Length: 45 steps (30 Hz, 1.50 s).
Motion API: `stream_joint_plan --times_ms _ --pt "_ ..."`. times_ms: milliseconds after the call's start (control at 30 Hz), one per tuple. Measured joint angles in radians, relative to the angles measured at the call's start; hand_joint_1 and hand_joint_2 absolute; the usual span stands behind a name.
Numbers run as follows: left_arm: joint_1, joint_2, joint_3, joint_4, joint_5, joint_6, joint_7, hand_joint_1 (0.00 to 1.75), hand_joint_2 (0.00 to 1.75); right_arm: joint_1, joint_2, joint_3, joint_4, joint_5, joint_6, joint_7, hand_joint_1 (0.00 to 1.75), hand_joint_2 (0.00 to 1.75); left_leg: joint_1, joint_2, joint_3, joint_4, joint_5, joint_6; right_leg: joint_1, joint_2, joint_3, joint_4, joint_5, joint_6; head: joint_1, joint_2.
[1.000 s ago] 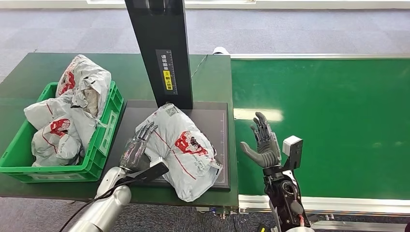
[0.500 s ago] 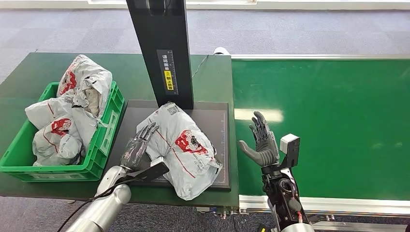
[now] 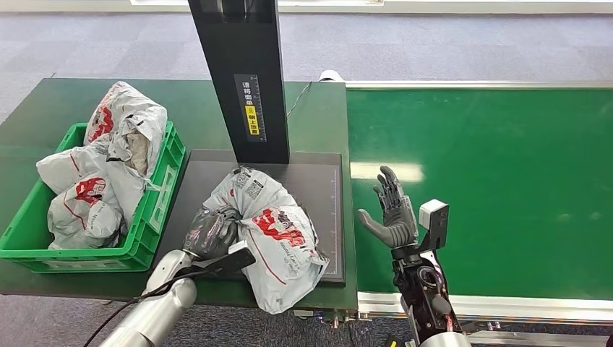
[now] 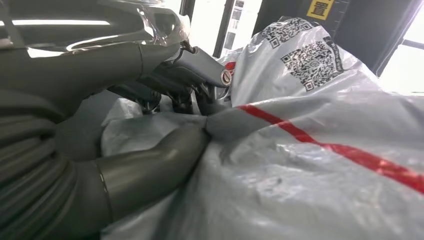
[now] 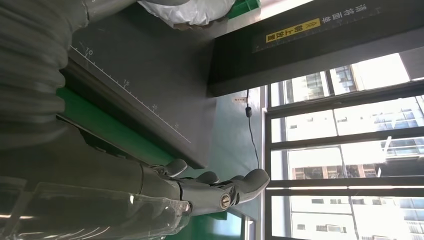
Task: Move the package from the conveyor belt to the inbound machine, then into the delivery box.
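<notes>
Since a second ago the left robot hand point(image 3: 211, 231) has curled its fingers into the grey package point(image 3: 273, 228), bunching the plastic and gripping it (thumb pressed into the bag in the wrist view). That package lies on the dark inbound machine point(image 3: 322, 184) platform, beside the green delivery box point(image 3: 155, 199). Over the conveyor belt point(image 3: 491, 181), the right robot hand point(image 3: 390, 213) stands with fingers spread, empty.

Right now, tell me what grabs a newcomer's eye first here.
The grey package with its red logo, crumpled on the dark scanner plate under the black column, the left hand gripping its edge. Left of it, a green crate heaped with similar bags; the right hand hovers open over the belt.
</notes>
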Motion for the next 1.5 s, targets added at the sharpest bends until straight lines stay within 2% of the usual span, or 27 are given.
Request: stream_joint_plan --times_ms 233,433,567,700,900,1067,1300,1500 --pt "0.016 0.004 -0.006 -0.007 0.047 0.033 -0.046 1.75 1.75 -0.003 -0.001 0.004 0.008 0.0 -0.009 -0.002 0.0 1.75 0.0 0.0 0.0 0.0 0.0 0.0 0.0 0.0 -0.001 0.0 0.0 0.0 0.0 0.0" --pt "0.029 0.004 -0.006 -0.021 0.057 0.036 -0.054 1.75 1.75 -0.003 -0.002 0.004 0.012 0.0 -0.013 -0.004 0.0 1.75 0.0 0.0 0.0 0.0 0.0 0.0 0.0 0.0 -0.001 0.0 0.0 0.0 0.0 0.0" --pt "0.049 0.003 -0.003 -0.048 0.124 0.075 -0.112 1.75 1.75 -0.002 -0.002 0.004 0.013 0.0 -0.014 -0.006 0.0 1.75 0.0 0.0 -0.001 0.0 0.0 0.0 0.0 0.001 -0.003 0.0 0.0 0.0 0.0 0.0" --pt "0.083 0.005 0.02 -0.153 0.264 0.109 -0.179 1.75 1.75 0.008 -0.005 0.004 0.013 -0.001 -0.017 -0.014 0.0 1.75 0.0 0.0 -0.004 0.001 0.0 0.0 0.0 0.0 -0.006 0.0 0.0 0.0 0.0 0.0" --pt "0.088 0.031 0.094 -0.356 0.461 0.117 -0.234 1.75 1.75 0.02 -0.009 0.004 0.013 -0.006 -0.019 -0.023 0.0 1.75 0.0 0.001 -0.006 0.0 0.001 0.0 0.0 0.001 -0.008 0.0 0.0 0.0 0.0 0.0" --pt "0.104 0.042 0.143 -0.469 0.506 0.132 -0.263 1.75 1.75 0.02 -0.01 0.004 0.014 -0.006 -0.026 -0.023 0.0 1.75 0.0 0.001 -0.007 0.0 0.001 0.0 0.0 0.001 -0.009 0.0 0.0 0.0 0.0 0.0" --pt "0.183 0.038 0.19 -0.66 0.532 0.166 -0.28 1.75 1.75 0.022 -0.012 0.002 0.014 -0.006 -0.033 -0.023 0.0 1.75 0.0 0.001 -0.009 0.001 0.0 0.0 0.0 0.001 -0.011 0.0 0.0 0.0 0.0 0.0" --pt "0.21 0.037 0.208 -0.731 0.534 0.169 -0.28 1.75 1.75 0.023 -0.013 0.002 0.014 -0.005 -0.033 -0.023 0.0 1.75 0.0 0.001 -0.009 0.0 0.0 0.0 0.0 0.001 -0.011 0.0 0.0 0.0 0.0 0.0"
